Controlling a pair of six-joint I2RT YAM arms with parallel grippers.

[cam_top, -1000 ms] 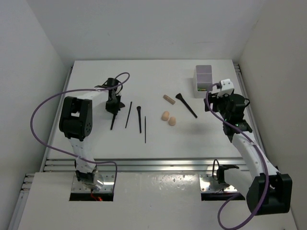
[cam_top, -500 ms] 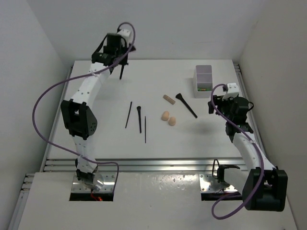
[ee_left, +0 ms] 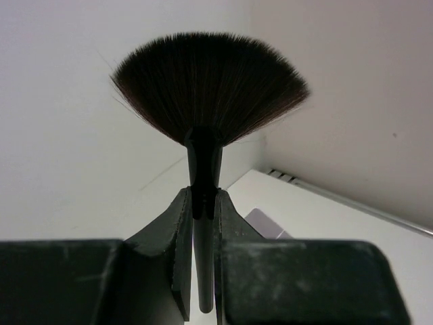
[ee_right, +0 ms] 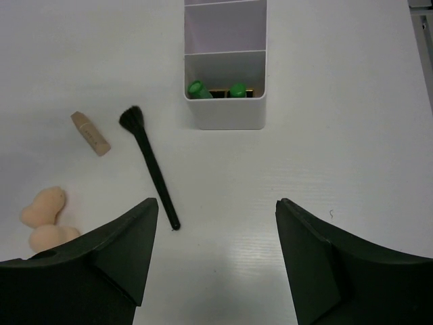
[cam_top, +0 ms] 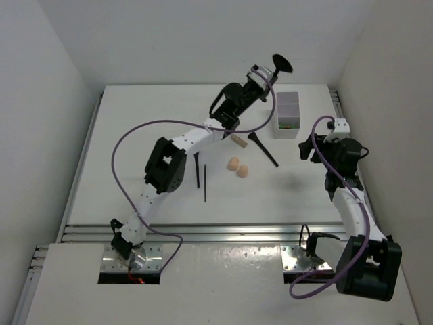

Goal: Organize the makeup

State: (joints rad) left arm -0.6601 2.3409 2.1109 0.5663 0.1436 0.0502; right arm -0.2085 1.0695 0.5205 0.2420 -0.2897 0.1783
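My left gripper (cam_top: 268, 70) is shut on a black fan brush (cam_top: 282, 64) and holds it high in the air just left of the white compartment box (cam_top: 287, 112). In the left wrist view the fingers (ee_left: 181, 223) clamp the handle, with the bristles (ee_left: 210, 84) fanned out above. My right gripper (ee_right: 216, 210) is open and empty, hovering over bare table near the handle end of a black brush (ee_right: 149, 166). Two green tubes (ee_right: 197, 89) lie in the box's nearest compartment (ee_right: 225, 108). A tan cylinder (ee_right: 90, 133) and two beige sponges (ee_right: 42, 206) lie to the left.
Two thin black pencils or brushes (cam_top: 197, 169) (cam_top: 205, 183) lie on the table left of the sponges (cam_top: 237, 166), partly behind the left arm's elbow (cam_top: 164, 166). The left arm stretches diagonally across the table. Walls close off the back and sides.
The left arm rose from low over the left of the table and swung across toward the back right with the fan brush in its grip. The right gripper drew back a little to the right.
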